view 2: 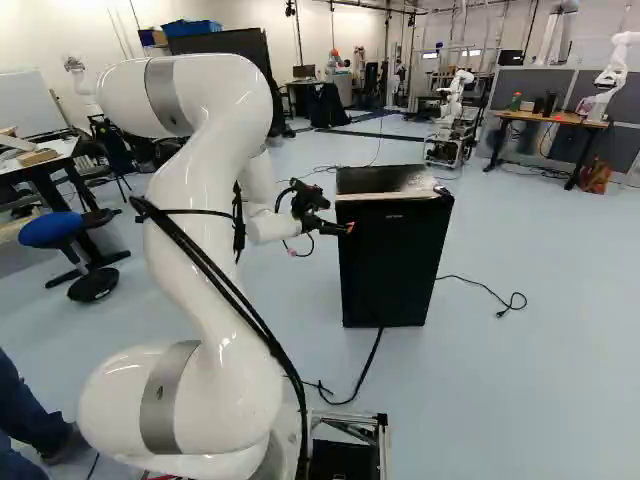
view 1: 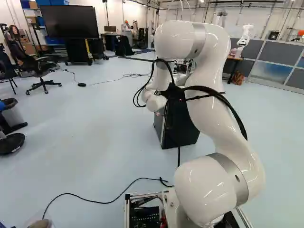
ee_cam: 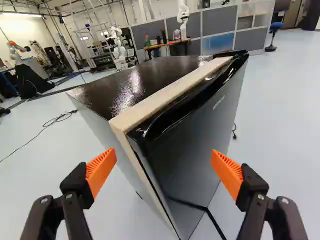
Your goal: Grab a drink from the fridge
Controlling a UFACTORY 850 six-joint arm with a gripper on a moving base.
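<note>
Evidently we are at the opening-up step. Black two-finger claw [ee_cam: 163, 167]: released, orange ribbed pads [ee_cam: 101, 170] spread wide, nothing between them. Just ahead, the near upright edge of a small black box-shaped fridge [view 2: 390, 262], standing on the pale blue floor [view 2: 530, 370]; contact we cannot tell from the right base view. Its flat dark door [ee_cam: 197, 142], with glossy curved lip [ee_cam: 172, 116] along the top, looks closed to us. Drink unseen; presumably inside. Next, we judge, we need to work one finger behind the door's free edge and swing it wide before any reaching in. Risk: pushing on the door's face could shove the fridge instead. Black cable [view 2: 367, 370] runs along the floor by its foot; we should mind it if the base drives.
</note>
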